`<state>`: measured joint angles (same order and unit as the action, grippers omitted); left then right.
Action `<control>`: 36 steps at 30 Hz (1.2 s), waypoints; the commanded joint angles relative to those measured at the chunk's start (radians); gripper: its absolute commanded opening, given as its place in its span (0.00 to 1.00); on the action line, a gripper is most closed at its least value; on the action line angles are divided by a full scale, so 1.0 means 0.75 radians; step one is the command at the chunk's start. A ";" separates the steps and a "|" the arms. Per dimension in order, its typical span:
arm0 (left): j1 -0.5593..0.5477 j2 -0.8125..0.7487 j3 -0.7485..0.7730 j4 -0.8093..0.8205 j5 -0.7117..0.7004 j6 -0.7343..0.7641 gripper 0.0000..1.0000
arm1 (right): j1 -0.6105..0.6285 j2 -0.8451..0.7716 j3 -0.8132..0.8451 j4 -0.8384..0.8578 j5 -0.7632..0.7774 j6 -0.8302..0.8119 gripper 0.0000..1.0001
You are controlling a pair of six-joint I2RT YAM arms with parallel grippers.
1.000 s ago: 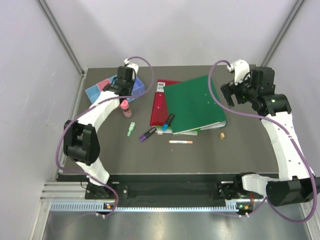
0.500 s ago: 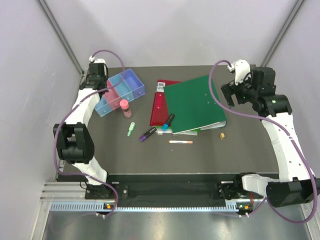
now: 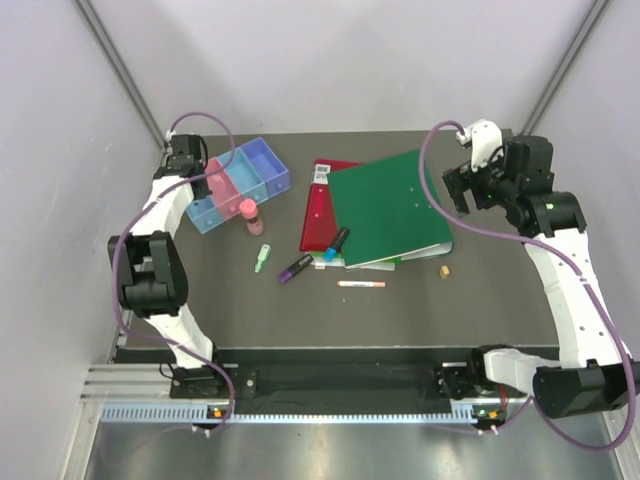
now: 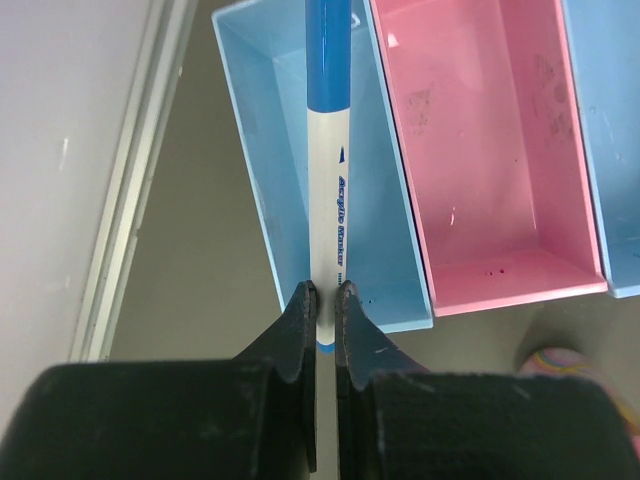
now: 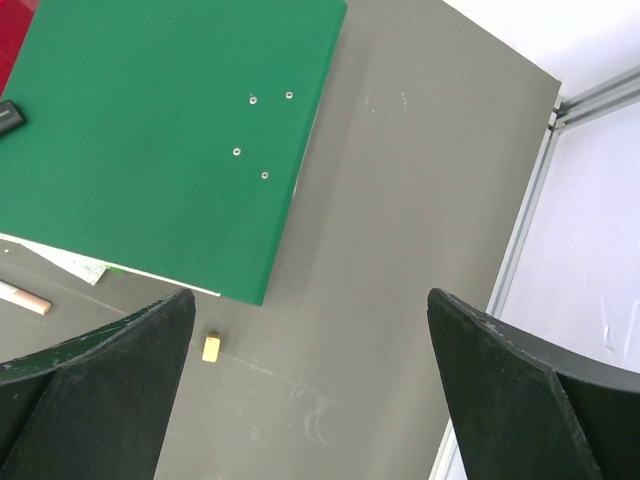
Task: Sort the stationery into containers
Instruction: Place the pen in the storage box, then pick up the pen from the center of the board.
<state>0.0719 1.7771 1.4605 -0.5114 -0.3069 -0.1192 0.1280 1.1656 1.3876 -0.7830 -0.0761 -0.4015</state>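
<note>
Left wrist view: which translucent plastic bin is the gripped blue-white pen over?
The light blue end bin beside the pink bin; the blue-white pen in the shut left gripper crosses only that one.

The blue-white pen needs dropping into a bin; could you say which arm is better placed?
Left. The left end effector is shut on the blue-white pen, lined up with the end light blue bin. The right end effector is open, near the green binder.

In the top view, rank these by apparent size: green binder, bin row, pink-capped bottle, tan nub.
Largest to smallest:
1. green binder
2. bin row
3. pink-capped bottle
4. tan nub
The gaps are clear, with no close calls.
</note>
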 commanded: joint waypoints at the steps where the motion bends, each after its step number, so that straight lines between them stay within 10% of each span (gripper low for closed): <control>1: 0.019 0.030 -0.017 0.007 -0.008 -0.039 0.00 | -0.001 -0.039 0.005 0.025 -0.011 0.018 1.00; 8: 0.041 0.099 -0.006 0.005 -0.031 -0.046 0.03 | -0.001 -0.039 0.015 0.019 -0.011 0.020 0.99; 17: 0.043 0.079 -0.017 0.050 -0.002 -0.015 0.55 | -0.001 -0.043 0.013 0.009 -0.017 0.028 0.99; 25: 0.043 -0.017 0.022 0.091 0.104 0.067 0.56 | -0.001 -0.047 0.009 0.003 -0.019 0.024 1.00; 36: -0.138 -0.289 -0.070 0.160 0.726 0.469 0.61 | -0.001 -0.049 -0.009 0.005 -0.023 0.030 1.00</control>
<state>0.0490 1.6505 1.4429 -0.4423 0.0174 0.0689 0.1280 1.1595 1.3869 -0.7860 -0.0772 -0.3962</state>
